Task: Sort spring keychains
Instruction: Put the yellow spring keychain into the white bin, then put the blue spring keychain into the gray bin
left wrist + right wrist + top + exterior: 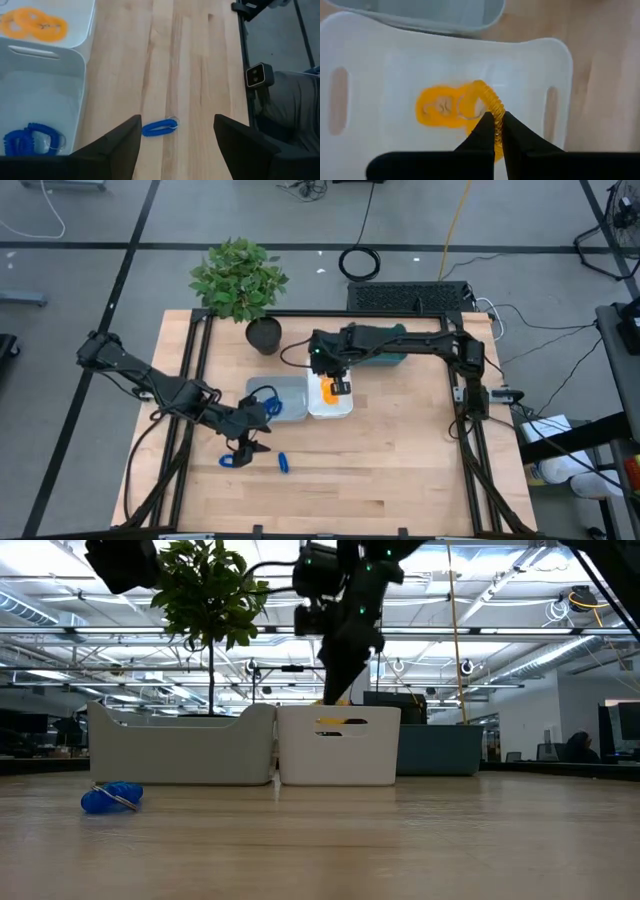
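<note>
My right gripper (497,118) hangs over the white tray (345,410) and is shut on an orange spring keychain (489,98). More orange keychains (437,107) lie on that tray's floor. My left gripper (177,119) is open and empty, above the table just near of the grey tray (292,392). A blue keychain (160,126) lies flat on the wood ahead of its fingers. A second blue one (232,461) lies beside that gripper. Blue keychains (31,141) sit in the grey tray. My right gripper pinches the orange keychain's coil (495,109) between its two fingertips, coming from above and pointing down into the white tray. The free loop (479,89) reaches past the fingers over the other orange keychains; I cannot tell whether it touches them.
The grey and white trays stand side by side at mid-table, with a teal tray (392,358) behind the right arm. A potted plant (240,280) stands at the far left of the table. Bare wood (400,470) spreads toward the near edge and right.
</note>
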Controlling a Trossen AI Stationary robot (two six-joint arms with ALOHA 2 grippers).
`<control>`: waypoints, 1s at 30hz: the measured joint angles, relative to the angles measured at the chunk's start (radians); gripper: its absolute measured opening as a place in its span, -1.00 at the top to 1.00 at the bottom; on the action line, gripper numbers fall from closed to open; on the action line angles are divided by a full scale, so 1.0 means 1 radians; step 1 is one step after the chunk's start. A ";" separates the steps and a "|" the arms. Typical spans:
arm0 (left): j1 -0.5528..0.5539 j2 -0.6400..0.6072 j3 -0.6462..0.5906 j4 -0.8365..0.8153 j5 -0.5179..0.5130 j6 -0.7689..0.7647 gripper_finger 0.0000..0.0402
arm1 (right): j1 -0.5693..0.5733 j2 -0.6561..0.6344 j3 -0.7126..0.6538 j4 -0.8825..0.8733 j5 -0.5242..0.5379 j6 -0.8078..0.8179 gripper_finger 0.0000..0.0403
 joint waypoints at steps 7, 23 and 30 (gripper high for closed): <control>-0.013 0.000 0.000 0.000 -0.002 -0.024 -0.29 | 0.003 0.001 -0.135 0.154 0.000 0.007 1.00; -0.013 0.007 0.000 0.000 -0.001 -0.059 -0.24 | 0.059 -0.001 -0.272 0.321 0.158 -0.030 0.74; -0.013 0.007 0.000 0.000 0.009 -0.058 -0.25 | 0.069 -0.001 -0.272 0.317 0.158 -0.046 0.28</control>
